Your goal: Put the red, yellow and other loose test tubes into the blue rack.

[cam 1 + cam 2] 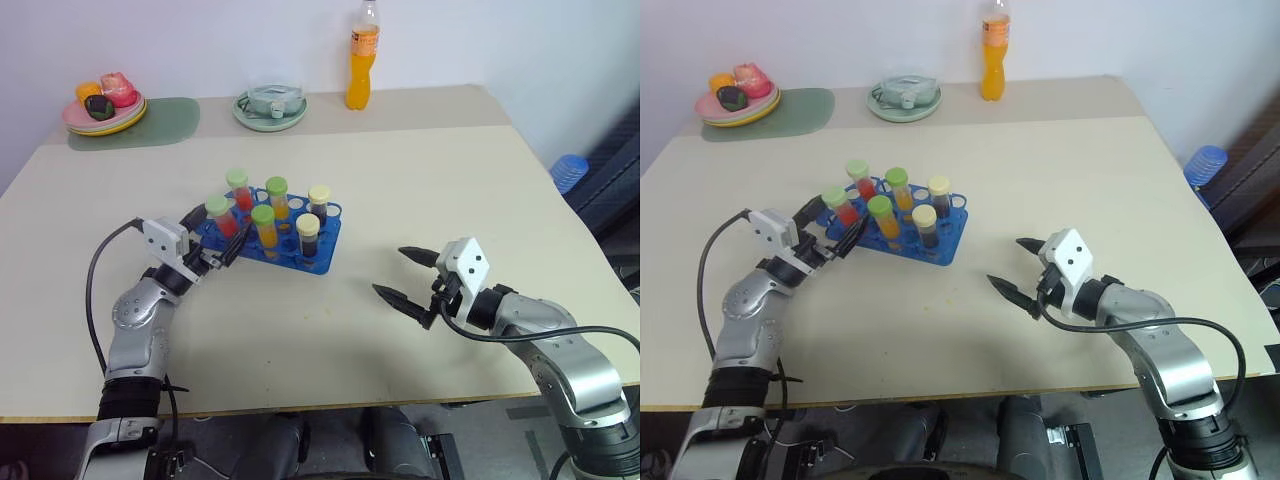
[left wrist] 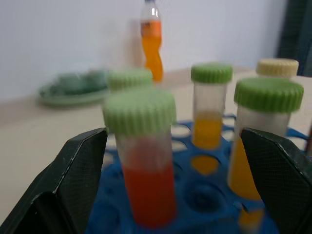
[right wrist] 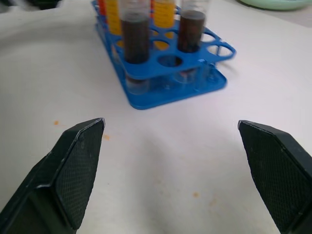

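My left tool [image 1: 212,243] stands wide, its fingers either side of the red tube [image 1: 222,218] that sits upright in the near-left corner of the rack [image 1: 322,242]. It grips nothing; in the left wrist view there is a gap between each finger and the tube. My right tool [image 1: 405,278] is also wide and empty, hanging over bare bench [image 1: 450,180] well apart from the rack.

Six tubes stand in the rack: two red, two yellow, two dark. I see no loose tube on the bench, so I judge the task done or all but done.

The risk now is in pulling my left tool away. The fingers bracket the red tube closely, and a sideways swing or a roll of the wrist would catch its green cap [image 2: 139,111] and tip it, or drag the light rack across the bench. The neighbouring yellow tube [image 1: 264,226] stands just beside one finger and could be knocked as well. Backing straight out along the fingers' own line looks safest to me. My right tool threatens nothing unless it sweeps toward the rack's near edge.
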Controlling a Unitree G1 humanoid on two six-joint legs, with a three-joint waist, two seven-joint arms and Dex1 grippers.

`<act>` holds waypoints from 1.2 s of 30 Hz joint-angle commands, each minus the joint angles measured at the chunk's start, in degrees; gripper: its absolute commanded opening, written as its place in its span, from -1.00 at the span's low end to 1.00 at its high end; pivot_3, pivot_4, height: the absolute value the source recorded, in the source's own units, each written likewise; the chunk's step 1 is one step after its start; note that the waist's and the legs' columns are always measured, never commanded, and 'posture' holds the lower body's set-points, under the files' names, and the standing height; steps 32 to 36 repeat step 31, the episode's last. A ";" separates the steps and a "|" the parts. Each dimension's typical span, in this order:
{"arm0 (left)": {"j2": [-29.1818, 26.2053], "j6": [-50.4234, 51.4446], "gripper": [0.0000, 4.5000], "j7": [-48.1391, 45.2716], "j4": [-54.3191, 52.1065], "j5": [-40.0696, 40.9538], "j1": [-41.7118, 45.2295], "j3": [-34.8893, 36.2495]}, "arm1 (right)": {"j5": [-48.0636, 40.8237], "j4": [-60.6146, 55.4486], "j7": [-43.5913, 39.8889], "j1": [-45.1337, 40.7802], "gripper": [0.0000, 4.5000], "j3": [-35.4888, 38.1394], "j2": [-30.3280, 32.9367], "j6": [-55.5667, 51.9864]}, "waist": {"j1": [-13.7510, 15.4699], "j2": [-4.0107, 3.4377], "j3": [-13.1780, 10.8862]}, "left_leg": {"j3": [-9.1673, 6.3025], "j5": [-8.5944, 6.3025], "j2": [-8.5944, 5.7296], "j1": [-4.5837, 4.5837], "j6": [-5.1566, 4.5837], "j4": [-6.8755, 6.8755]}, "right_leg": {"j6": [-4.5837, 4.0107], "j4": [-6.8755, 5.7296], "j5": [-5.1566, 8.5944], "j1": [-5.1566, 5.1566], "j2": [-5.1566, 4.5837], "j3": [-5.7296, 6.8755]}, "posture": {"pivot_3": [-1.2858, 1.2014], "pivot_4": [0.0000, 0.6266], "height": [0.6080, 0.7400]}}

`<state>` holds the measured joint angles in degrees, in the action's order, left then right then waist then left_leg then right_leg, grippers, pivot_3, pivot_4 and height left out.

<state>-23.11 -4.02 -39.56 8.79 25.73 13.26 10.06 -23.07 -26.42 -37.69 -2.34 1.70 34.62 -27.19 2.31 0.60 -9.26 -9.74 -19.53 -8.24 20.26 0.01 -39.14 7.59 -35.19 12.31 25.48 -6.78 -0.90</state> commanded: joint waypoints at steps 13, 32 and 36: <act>-7.89 11.52 0.98 -6.98 -13.26 0.15 -6.08 -2.13 | 3.81 -2.58 5.43 13.60 1.00 10.99 -2.18 9.10 | 0.06 -0.03 0.00 | 0.01 -0.01 -0.01 -0.02 -0.01 0.04 | -0.01 0.02 0.00 -0.02 0.01 -0.02 | 0.03 -0.52 1.00; -10.45 17.88 0.98 -13.09 -19.73 4.08 -10.92 -0.96 | 2.25 -2.94 3.09 25.80 1.00 18.49 -4.01 14.63 | -0.02 -0.13 0.01 | 0.04 -0.02 0.01 -0.14 -0.02 0.11 | -0.01 0.03 0.01 -0.08 0.02 -0.07 | 0.03 -0.52 1.00; -10.45 17.88 0.98 -13.09 -19.73 4.08 -10.92 -0.96 | 2.25 -2.94 3.09 25.80 1.00 18.49 -4.01 14.63 | -0.02 -0.13 0.01 | 0.04 -0.02 0.01 -0.14 -0.02 0.11 | -0.01 0.03 0.01 -0.08 0.02 -0.07 | 0.03 -0.52 1.00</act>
